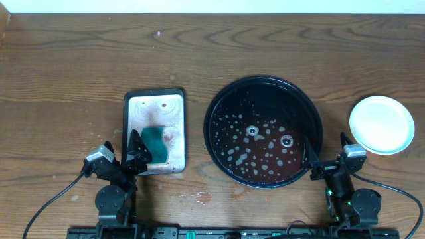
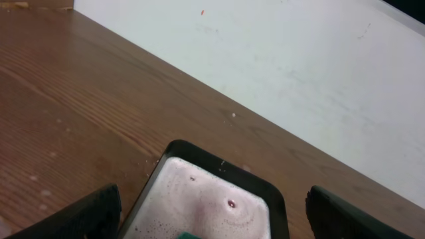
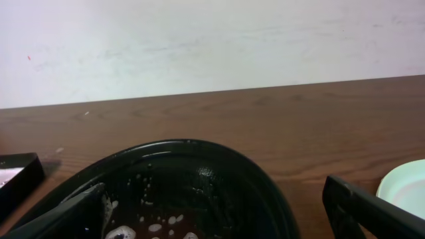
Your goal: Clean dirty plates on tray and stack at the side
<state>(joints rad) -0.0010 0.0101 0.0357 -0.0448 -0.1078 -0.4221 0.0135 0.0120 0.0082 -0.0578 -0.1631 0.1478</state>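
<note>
Plates are counted at one, a pale white round plate laid on the brown wood-grain tabletop, right of the single large round black tray. Both the left gripper and the right gripper are spread wide, nothing held.

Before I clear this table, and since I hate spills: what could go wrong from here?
The round black tray holds foamy reddish water, and the open right gripper sits at its near rim: a careless move could slop it out. The white plate lies close beside that gripper and could get knocked. On the tabletop before the tray, wet smears could spread.
</note>
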